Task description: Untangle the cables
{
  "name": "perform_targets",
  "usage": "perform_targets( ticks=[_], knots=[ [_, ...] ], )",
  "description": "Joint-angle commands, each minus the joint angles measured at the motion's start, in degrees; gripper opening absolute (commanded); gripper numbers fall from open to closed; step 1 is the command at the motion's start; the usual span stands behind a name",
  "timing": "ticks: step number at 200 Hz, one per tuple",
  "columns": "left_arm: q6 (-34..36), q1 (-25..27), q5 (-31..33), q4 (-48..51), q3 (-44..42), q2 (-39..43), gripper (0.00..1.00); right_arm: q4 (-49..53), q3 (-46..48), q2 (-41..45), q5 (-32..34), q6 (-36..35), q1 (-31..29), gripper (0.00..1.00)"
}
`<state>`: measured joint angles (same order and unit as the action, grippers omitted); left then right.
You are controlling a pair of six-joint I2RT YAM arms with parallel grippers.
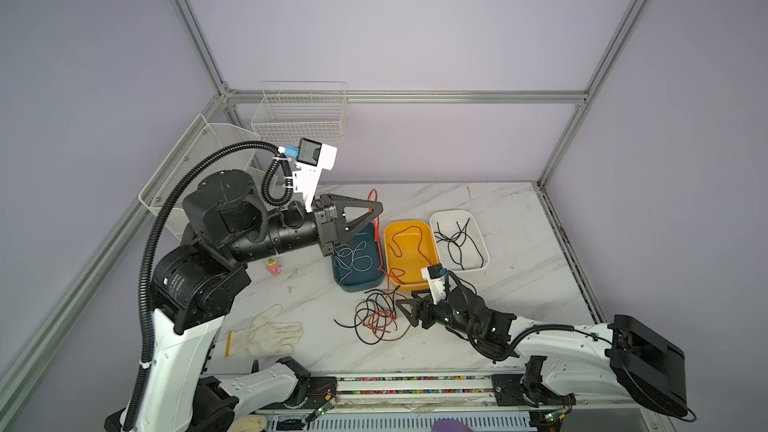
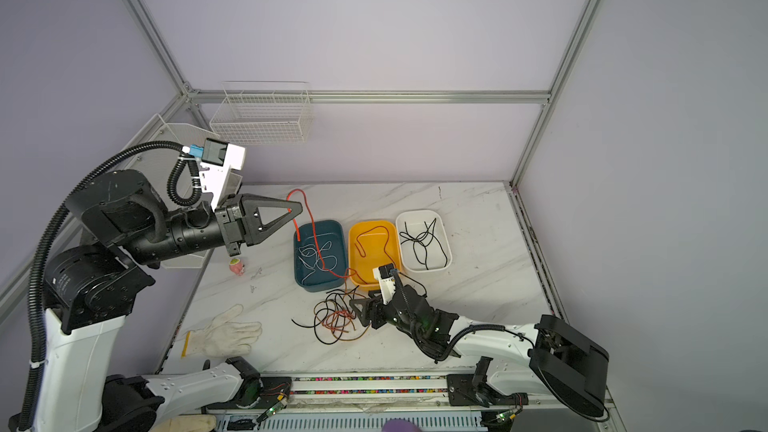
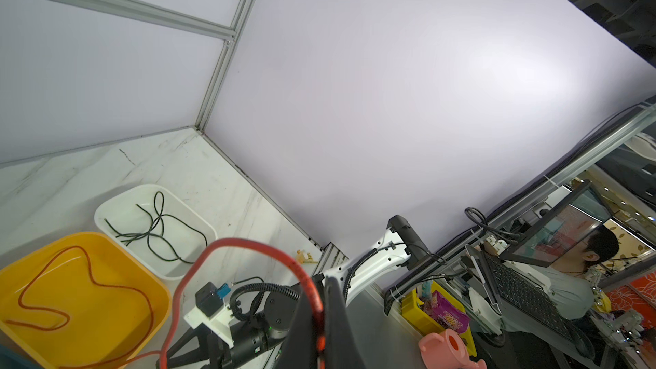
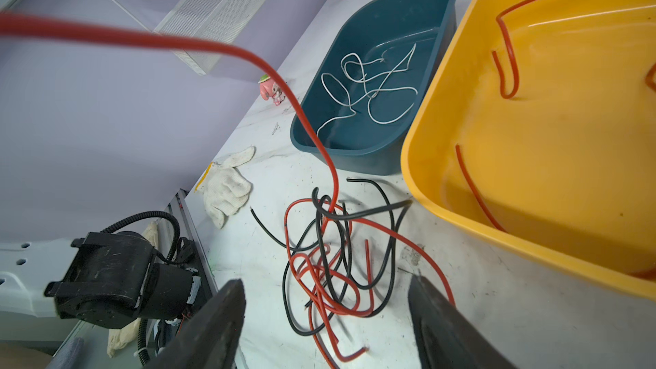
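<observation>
aloft, the left gripper pinches a red cable; the right gripper gapes beside the tangle.

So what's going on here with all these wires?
The left gripper is shut on a red cable, holding it high; the cable trails down into a tangle of red and black cables on the table. The right gripper is open beside that tangle, holding nothing. Nearby, a teal bin holds white cable, a yellow bin red, a white bin black.
</observation>
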<state>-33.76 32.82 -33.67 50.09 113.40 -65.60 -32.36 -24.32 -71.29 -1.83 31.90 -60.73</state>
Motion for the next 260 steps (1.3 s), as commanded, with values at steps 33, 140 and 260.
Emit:
perform_targets(
  ticks=[33,140,260],
  knots=[
    [-2.2,0.3,-2.6,-9.3,6.0,-1.2,0.0,-10.3,1.1,-3.6,-1.8,2.0,0.2,0.73],
    [1.5,0.3,1.9,-10.6,-5.2,2.4,0.0,-5.7,-0.2,-0.2,5.1,-1.1,-0.1,0.62],
    [12.9,0.1,4.3,-10.1,-5.6,-5.9,0.0,24.2,-0.8,29.3,26.6,1.2,0.0,0.83]
  ],
)
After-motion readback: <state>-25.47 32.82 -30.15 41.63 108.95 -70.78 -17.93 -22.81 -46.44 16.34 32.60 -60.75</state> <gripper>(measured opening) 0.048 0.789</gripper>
